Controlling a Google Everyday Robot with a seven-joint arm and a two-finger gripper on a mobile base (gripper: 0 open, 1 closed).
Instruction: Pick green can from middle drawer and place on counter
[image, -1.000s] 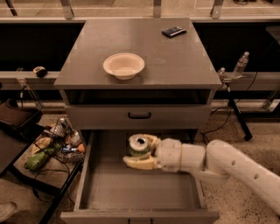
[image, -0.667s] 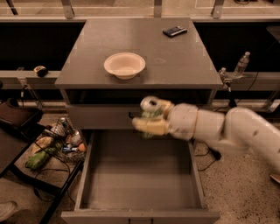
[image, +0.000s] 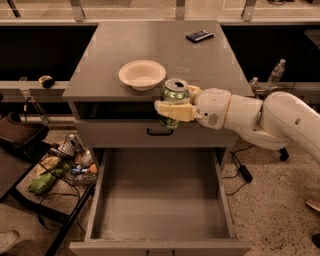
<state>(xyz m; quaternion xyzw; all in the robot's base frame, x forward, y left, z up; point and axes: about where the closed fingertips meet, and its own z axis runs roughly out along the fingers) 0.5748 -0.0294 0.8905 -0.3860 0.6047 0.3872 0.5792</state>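
My gripper (image: 176, 102) is shut on the green can (image: 175, 96), which stands upright with its silver top up. It holds the can in the air at the front edge of the counter (image: 150, 45), just right of the white bowl. The white arm reaches in from the right. The middle drawer (image: 162, 192) stands pulled open below, its gray floor bare.
A white bowl (image: 142, 74) sits on the counter near the front. A dark flat device (image: 199, 35) lies at the counter's back right. A closed drawer front with a black handle (image: 160, 132) is under the counter. A clear bottle (image: 276, 73) stands at right; clutter (image: 60, 162) lies at left.
The gripper has lifted the green can out of the middle drawer and raised it to the level of the counter's front edge. The drawer is now bare.
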